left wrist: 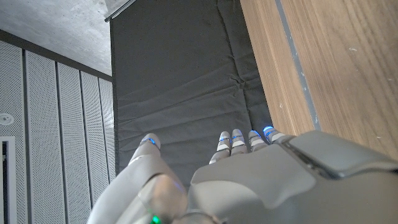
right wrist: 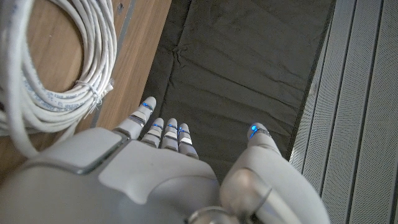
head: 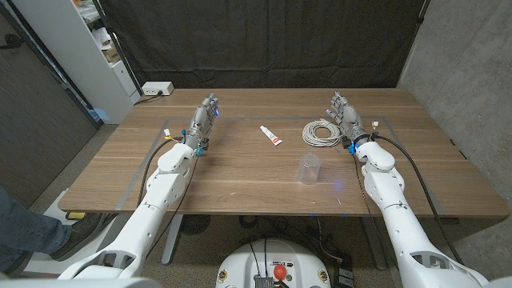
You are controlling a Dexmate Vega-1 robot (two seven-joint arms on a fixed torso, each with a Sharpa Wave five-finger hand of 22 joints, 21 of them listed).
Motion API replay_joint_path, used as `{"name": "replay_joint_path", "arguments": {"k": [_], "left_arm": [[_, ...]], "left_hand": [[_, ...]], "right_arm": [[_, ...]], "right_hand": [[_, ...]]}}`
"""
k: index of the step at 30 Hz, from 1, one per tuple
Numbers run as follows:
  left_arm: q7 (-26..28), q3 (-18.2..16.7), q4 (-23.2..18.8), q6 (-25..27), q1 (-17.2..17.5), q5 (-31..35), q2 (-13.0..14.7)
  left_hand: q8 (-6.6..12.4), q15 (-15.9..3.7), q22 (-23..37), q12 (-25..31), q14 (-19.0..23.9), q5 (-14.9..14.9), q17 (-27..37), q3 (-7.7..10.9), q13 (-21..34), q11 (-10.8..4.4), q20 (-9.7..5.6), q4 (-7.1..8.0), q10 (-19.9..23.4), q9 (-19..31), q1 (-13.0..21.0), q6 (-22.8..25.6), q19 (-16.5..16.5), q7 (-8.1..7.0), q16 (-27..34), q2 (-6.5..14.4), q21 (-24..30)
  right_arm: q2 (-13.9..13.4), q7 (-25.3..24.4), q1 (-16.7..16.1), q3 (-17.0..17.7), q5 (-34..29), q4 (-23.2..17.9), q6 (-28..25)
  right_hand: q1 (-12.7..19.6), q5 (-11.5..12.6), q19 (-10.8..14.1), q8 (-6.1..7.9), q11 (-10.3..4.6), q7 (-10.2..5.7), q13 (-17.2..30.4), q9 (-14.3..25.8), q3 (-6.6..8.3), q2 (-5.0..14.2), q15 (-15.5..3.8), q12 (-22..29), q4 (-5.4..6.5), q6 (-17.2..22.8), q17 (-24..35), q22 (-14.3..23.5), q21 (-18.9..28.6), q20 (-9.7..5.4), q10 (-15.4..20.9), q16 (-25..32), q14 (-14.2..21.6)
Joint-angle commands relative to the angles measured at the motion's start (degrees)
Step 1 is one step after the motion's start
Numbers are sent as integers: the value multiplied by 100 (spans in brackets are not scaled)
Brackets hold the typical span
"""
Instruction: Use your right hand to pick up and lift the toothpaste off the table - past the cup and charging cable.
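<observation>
Clear plastic cup (head: pixel 309 168) nearest, coiled white cable (head: pixel 322 132) and white toothpaste tube (head: pixel 270 136) beyond; left hand (head: pixel 202 122) and right hand (head: pixel 346 116) empty, fingers apart.

Brown wooden table (head: pixel 240 172) mid-frame. Black fabric curtain (head: pixel 264 40) across the top. White shelving unit (head: pixel 80 48) upper left. Grey concrete wall (head: pixel 468 64) upper right. Grey floor (head: pixel 76 156) at left.
</observation>
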Motion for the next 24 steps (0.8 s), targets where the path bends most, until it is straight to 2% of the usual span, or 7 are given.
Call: {"name": "replay_joint_path", "arguments": {"k": [1, 12, 16, 18, 20, 24], "left_arm": [[-121, -194, -50, 74, 65, 189, -207], [-213, -219, 34, 63, 4, 249, -263], [-395, -283, 145, 85, -43, 60, -340], [-480, -325, 224, 44, -67, -47, -418], [-375, -277, 175, 35, -62, 135, -372], [-422, -285, 229, 35, -104, 138, -381]], "left_hand": [[13, -15, 22, 35, -95, 35, 27, 33, -10, -21, 52, -25, 47, 17, 56, 56, -244, 19, 16, 33, 8], [8, -16, 22, 35, -85, 38, 26, 35, -40, -18, 63, -42, 63, 18, 72, 79, -245, 18, 11, 52, -1], [5, -11, 23, 34, -81, 38, 26, 35, -46, -21, 70, -46, 65, 18, 75, 79, -248, 16, 10, 56, -4], [6, -12, 23, 38, -70, 39, 26, 35, -56, -8, 32, -51, 82, 18, 80, 92, -214, 26, 12, 63, 7], [18, -2, 23, 49, -10, 39, 25, 34, -76, 14, -54, -64, 122, 18, 89, 151, -149, 43, 27, 73, 25], [17, -7, 23, 59, 23, 38, 24, 33, -88, 24, -79, -72, 158, 18, 95, 170, -110, 50, 33, 78, 34]], "right_arm": [[380, 222, -82, 374, -465, -177, 47], [505, 281, -98, 437, -715, -211, 297], [528, 236, -113, 420, -859, -276, 336], [529, 228, -109, 415, -915, -266, 364], [555, 227, -109, 425, -921, -277, 346], [543, 238, -112, 398, -1019, -257, 422]], "right_hand": [[65, 38, 42, 44, 2, 3, 10, 9, 21, 4, 14, 16, -53, 53, -12, 23, -23, 22, 47, 15, 11], [120, 46, 44, 47, -1, -13, 8, 7, 33, 21, 4, 11, -89, 98, -45, 24, -47, 25, 63, 8, 12], [140, 51, 48, 46, 3, -14, 8, 6, 37, 24, -1, 12, -103, 107, -57, 24, -53, 25, 75, 10, 22], [147, 52, 50, 46, 6, -14, 8, 6, 38, 24, -2, 13, -108, 113, -61, 24, -55, 25, 79, 9, 23], [158, 54, 48, 46, 4, -10, 8, 5, 40, 26, -2, 13, -116, 120, -67, 24, -60, 26, 85, 10, 27], [184, 59, 53, 61, 3, -15, 8, 6, 43, 29, -2, 10, -135, 178, -84, 25, -70, 27, 93, 7, 30]]}}
